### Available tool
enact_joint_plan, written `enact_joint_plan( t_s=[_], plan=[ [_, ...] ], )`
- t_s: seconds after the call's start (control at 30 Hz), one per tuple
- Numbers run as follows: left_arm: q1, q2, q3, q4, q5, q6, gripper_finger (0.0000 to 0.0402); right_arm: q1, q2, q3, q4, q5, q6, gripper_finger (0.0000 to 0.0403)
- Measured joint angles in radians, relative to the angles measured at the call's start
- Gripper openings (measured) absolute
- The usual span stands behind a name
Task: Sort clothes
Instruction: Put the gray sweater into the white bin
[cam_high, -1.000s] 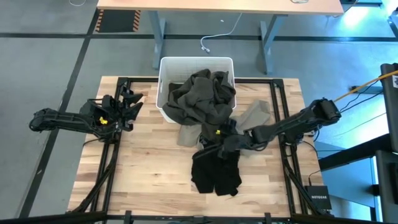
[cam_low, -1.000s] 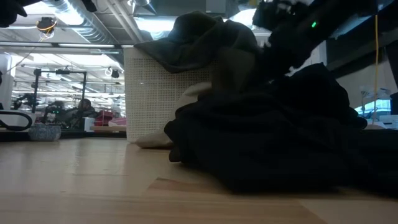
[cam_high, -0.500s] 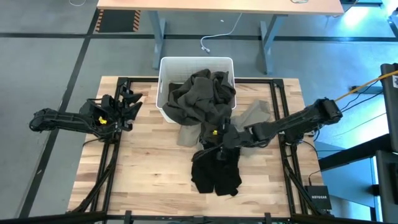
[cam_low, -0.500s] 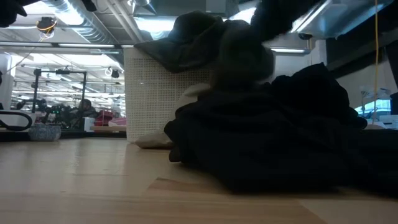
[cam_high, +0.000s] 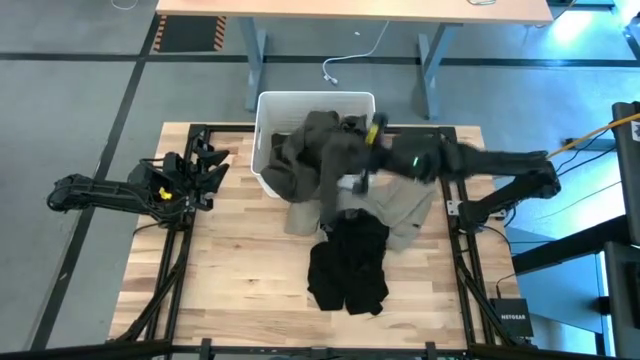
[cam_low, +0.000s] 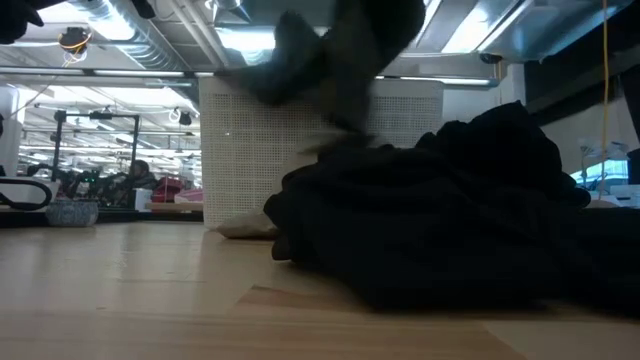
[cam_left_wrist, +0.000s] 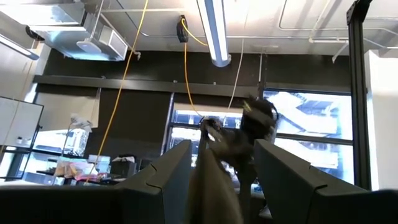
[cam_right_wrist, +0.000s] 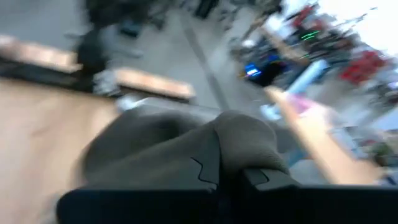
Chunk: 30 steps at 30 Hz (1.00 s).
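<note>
My right gripper is shut on the dark olive-green garment, raised above the near right corner of the white tub. The garment's far part lies in the tub. It also shows in the low view and the left wrist view. The black garment lies heaped on the table, near the low camera. A khaki-beige garment lies spread just this side of the tub. My left gripper is open and empty at the table's left. My right gripper pinches a bunched fold of the olive-green garment between its two fingers. That part is lifted clear of the table. The cloth hangs below the fingers and trails into the tub. Motion blur hides which edge it has.
Part of the khaki-beige garment lies against the tub's near wall. Black frame rails run along the table's left and right sides. Bare wood shows at the near left.
My right gripper has risen fast from the table beside the black garment and gone toward the far edge, over the tub's corner. It has carried up the olive-green garment's hanging end. The khaki-beige garment beneath now shows. The black garment has stayed in place.
</note>
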Motion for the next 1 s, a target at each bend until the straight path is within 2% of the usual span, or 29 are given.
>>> enact_joint_plan(
  t_s=[0.2,0.33,0.43,0.5,0.63,0.73,0.87,1.0],
  plan=[
    [0.0,0.0,0.0,0.0,0.0,0.014,0.017,-0.238,0.01,0.186,0.025,-0.081,-0.064,0.0012],
    [0.0,0.0,0.0,0.0,-0.001,0.03,0.017,-0.363,0.013,0.218,0.04,-0.111,-0.004,0.0011],
    [0.0,0.0,0.0,0.0,-0.003,0.03,0.017,-0.412,0.036,0.218,-0.047,-0.129,0.061,0.0013],
    [0.0,0.0,0.0,-0.002,-0.003,0.03,0.017,-0.419,0.067,0.218,-0.145,-0.183,0.084,0.0024],
    [0.0,0.0,0.0,-0.004,-0.003,0.03,0.017,-0.413,0.157,0.216,-0.28,-0.325,0.185,0.0057],
    [0.0,0.0,0.0,-0.003,-0.004,0.015,0.017,-0.414,0.217,0.216,-0.348,-0.392,0.251,0.009],
    [0.0,0.0,0.0,-0.004,-0.004,0.003,0.017,-0.414,0.236,0.231,-0.44,-0.401,0.245,0.0149],
    [0.0,0.001,0.0,-0.01,-0.004,0.007,0.017,-0.414,0.236,0.396,-0.601,-0.391,0.225,0.0204]
  ],
)
